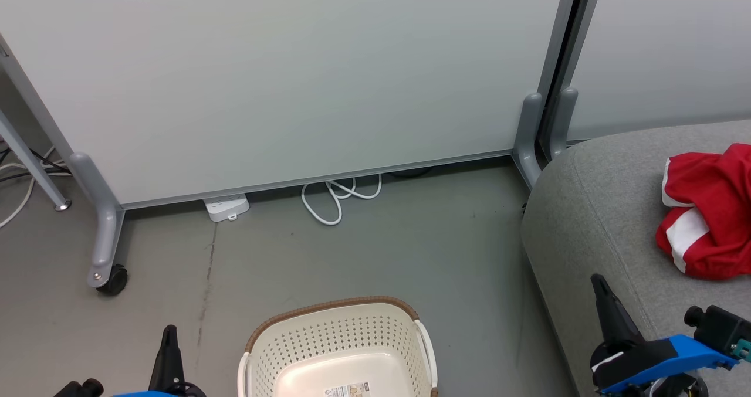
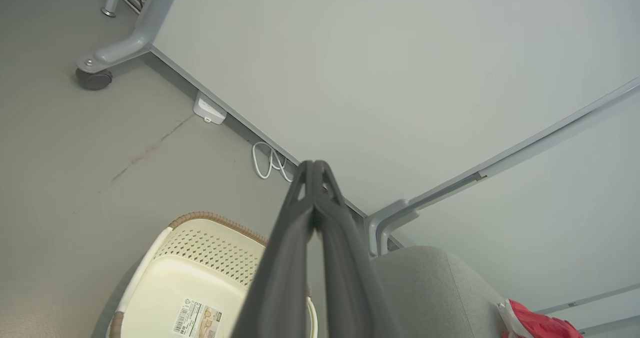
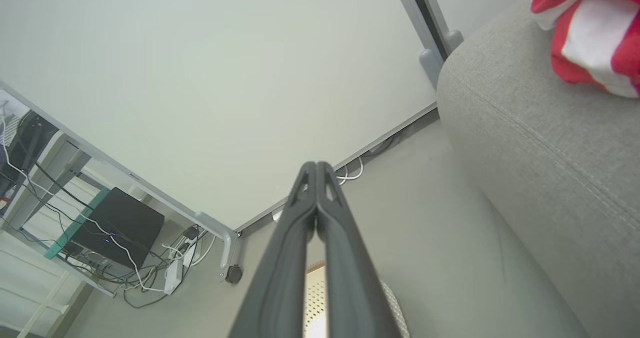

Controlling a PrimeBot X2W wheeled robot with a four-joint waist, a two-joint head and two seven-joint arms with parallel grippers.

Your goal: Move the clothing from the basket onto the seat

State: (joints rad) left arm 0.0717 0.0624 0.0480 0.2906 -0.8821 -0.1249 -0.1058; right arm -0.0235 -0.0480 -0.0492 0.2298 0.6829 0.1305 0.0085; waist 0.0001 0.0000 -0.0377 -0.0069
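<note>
Red clothing [image 1: 710, 209] lies on the seat [image 1: 598, 209], right of the basket [image 1: 340, 344]; your left gripper [image 1: 170, 332] and right gripper [image 1: 598, 282] flank it, fingers pressed together, empty.

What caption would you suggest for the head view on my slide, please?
Red clothing lies on the grey seat; the basket stands empty.

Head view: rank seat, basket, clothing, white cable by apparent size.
1. seat
2. basket, cut off at the bottom edge
3. clothing, cut off at right; order against basket unsure
4. white cable
</note>
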